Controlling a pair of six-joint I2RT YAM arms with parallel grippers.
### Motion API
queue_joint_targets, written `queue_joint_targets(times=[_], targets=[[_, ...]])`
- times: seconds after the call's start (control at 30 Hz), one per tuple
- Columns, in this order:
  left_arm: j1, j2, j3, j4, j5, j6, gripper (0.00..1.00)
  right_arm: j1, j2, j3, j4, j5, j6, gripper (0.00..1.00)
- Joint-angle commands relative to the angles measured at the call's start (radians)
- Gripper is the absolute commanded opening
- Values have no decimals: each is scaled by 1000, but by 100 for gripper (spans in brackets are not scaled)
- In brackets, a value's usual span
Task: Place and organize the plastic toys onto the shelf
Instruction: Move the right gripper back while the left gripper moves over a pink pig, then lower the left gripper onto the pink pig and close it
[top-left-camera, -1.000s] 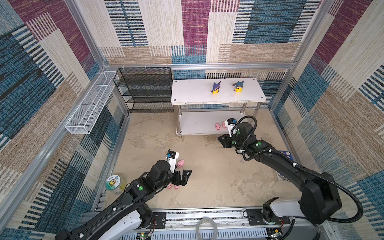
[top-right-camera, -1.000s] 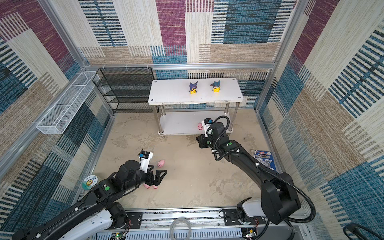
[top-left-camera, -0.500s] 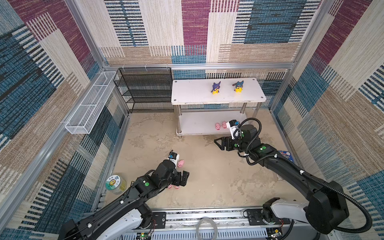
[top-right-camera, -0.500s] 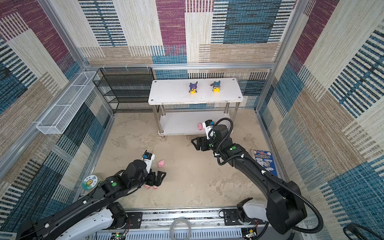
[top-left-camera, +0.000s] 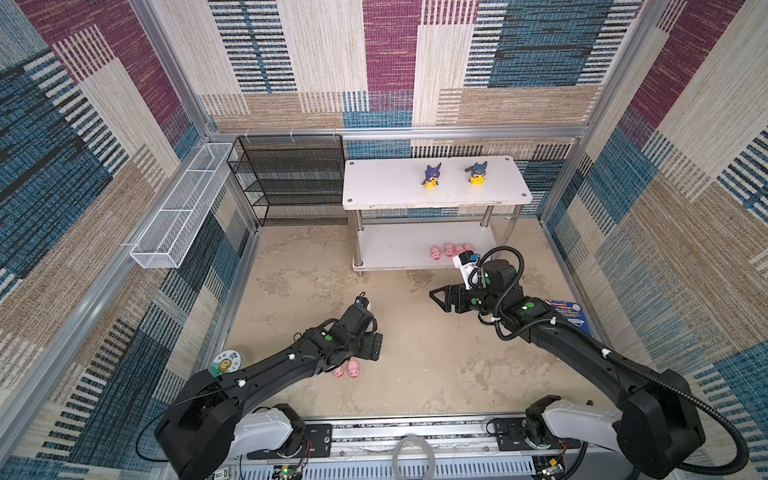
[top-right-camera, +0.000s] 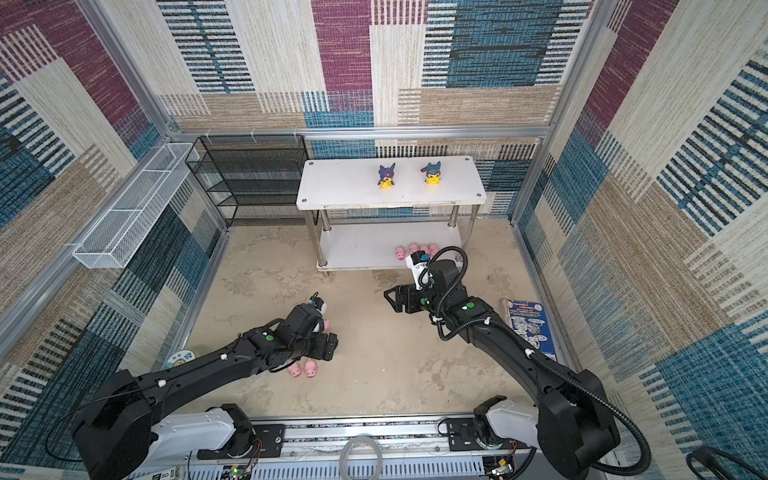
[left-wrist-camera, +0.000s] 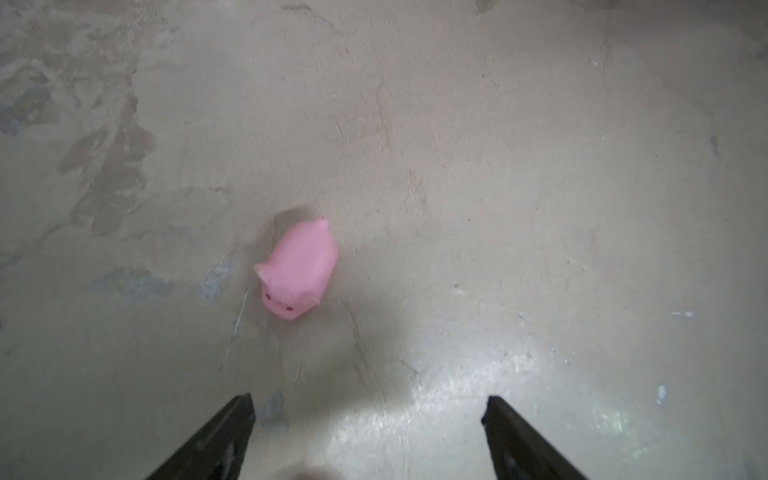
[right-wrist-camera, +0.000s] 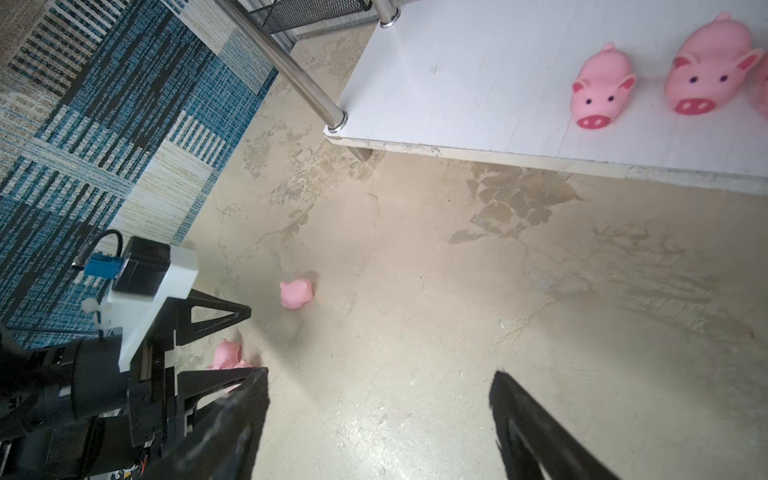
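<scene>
The white shelf (top-left-camera: 386, 183) stands at the back; two yellow figurines (top-left-camera: 432, 176) (top-left-camera: 477, 173) stand on its top tier. Several pink pigs (top-left-camera: 449, 250) sit in a row on its lower tier (right-wrist-camera: 457, 75), two of them close in the right wrist view (right-wrist-camera: 602, 87). Two pigs (top-left-camera: 346, 369) lie together on the floor by my left arm. A third pig (left-wrist-camera: 299, 270) lies alone ahead of my open left gripper (left-wrist-camera: 368, 401) (top-left-camera: 376, 348), outside its fingers. My right gripper (top-left-camera: 438, 300) (right-wrist-camera: 380, 376) hangs open and empty over the floor in front of the shelf.
A black wire-mesh rack (top-left-camera: 291, 178) stands left of the shelf. A long white wire basket (top-left-camera: 183, 208) hangs on the left wall. A green-lidded jar (top-left-camera: 226, 362) sits at the front left, and a blue booklet (top-left-camera: 569, 313) lies by the right wall.
My right gripper opened in front of the shelf and drew back over the floor. My left wrist shifted over the lone floor pig.
</scene>
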Motion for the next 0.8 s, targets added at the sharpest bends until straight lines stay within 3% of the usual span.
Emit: queue_joint_targets(times=[0.0,0.53,0.63,0.77], targets=[[14,51,39,9,-24,63,92,0,-19,-12,35,-28,-11,89],[106,215,89,59,22,105,87,0,-39,-6,9,-23,-51,95],[112,243,101,61,36,110,83,0,-39,-7,11,-27,-49,95],[111,252,113,61,77,98,71,0,-43,-9,11,-23,-46,95]])
